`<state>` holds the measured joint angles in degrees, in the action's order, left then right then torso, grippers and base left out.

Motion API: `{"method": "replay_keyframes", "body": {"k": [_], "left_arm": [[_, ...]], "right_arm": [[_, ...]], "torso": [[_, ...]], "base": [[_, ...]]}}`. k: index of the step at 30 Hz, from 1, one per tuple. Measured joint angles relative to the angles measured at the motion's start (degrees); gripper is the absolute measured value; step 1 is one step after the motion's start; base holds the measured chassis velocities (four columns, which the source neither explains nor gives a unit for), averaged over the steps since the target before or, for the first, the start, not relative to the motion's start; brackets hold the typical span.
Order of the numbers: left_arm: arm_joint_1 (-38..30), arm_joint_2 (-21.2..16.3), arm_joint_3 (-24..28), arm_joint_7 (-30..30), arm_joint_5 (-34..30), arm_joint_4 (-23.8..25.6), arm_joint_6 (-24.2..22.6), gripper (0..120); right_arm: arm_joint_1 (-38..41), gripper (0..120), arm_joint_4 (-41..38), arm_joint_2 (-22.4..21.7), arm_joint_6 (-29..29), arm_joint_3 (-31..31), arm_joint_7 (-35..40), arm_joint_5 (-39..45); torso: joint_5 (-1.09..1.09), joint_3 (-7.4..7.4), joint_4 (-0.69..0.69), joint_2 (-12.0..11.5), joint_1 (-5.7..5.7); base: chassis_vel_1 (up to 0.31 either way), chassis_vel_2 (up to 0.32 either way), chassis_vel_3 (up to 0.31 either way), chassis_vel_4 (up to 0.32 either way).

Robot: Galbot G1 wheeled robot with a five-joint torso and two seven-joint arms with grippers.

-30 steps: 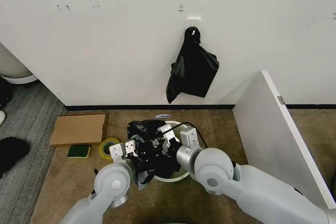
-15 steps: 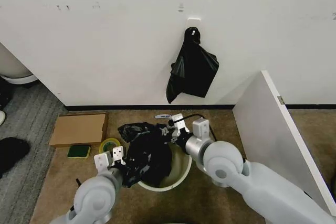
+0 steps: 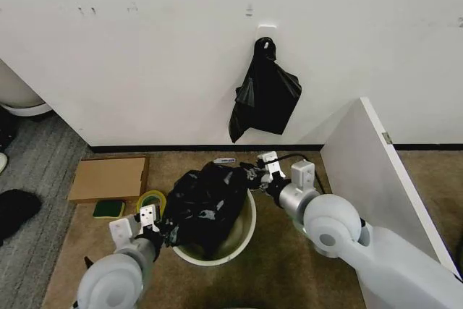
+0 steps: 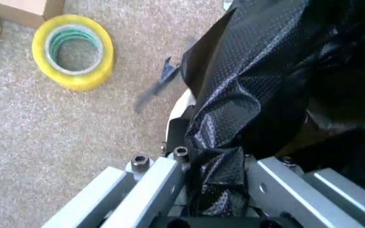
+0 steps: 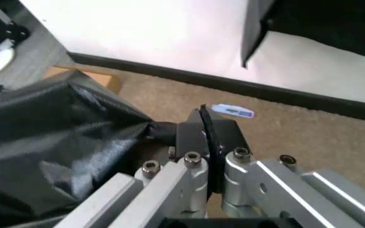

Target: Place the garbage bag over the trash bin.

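Observation:
The cream-white trash bin (image 3: 248, 223) stands on the brown carpet in front of me in the head view. The crinkled black garbage bag (image 3: 206, 204) is stretched across its mouth and bunches inside. At the bin's near left side, my left gripper (image 3: 163, 228) is shut on the bag's edge. The left wrist view shows the bag (image 4: 265, 80) pinched between that gripper's (image 4: 214, 164) fingers. My right gripper (image 3: 253, 176), at the far right of the rim, is shut on the opposite edge. In the right wrist view it (image 5: 203, 124) clamps the bag (image 5: 62, 142).
A yellow tape roll (image 3: 150, 199), a green sponge (image 3: 107, 208) and a flat cardboard box (image 3: 108, 177) lie left of the bin. A smaller black bag bundle (image 3: 266, 95) hangs on the wall behind. A white panel (image 3: 376, 179) leans at the right. A small blue-white item (image 3: 224, 160) lies by the baseboard.
The grippers have drawn apart, the left one back toward me and leftward, the right one away and rightward. The bag has spread over the bin, and more of the rim shows.

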<state>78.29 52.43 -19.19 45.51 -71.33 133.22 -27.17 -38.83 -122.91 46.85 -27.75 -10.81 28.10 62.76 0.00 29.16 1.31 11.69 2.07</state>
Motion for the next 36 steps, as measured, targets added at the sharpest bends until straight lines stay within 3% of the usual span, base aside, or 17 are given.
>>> {"method": "replay_keyframes", "body": {"k": [26,33,36], "left_arm": [[0.66,-1.06,-4.73,-0.48,-1.75,0.78,2.04,1],[0.48,-0.59,-4.88,-0.31,-1.05,0.59,2.92,1],[0.75,0.02,-4.72,-0.26,-0.54,0.59,3.38,1]], "right_arm": [[-6.54,0,-0.8,-4.0,-2.99,4.64,1.6,0.59],[-6.45,0,-4.05,-3.55,-0.59,4.91,-0.13,0.26],[-7.05,8,-6.19,-3.66,0.72,6.01,-0.96,0.63]], "torso": [[0.0,0.01,0.0,0.0,0.0],[0.0,0.01,0.0,0.0,0.0],[-0.01,0.01,0.0,0.0,0.0]], "base": [[0.0,0.0,0.0,0.0],[0.0,0.0,0.0,0.0],[0.0,0.0,0.0,0.0]]}}
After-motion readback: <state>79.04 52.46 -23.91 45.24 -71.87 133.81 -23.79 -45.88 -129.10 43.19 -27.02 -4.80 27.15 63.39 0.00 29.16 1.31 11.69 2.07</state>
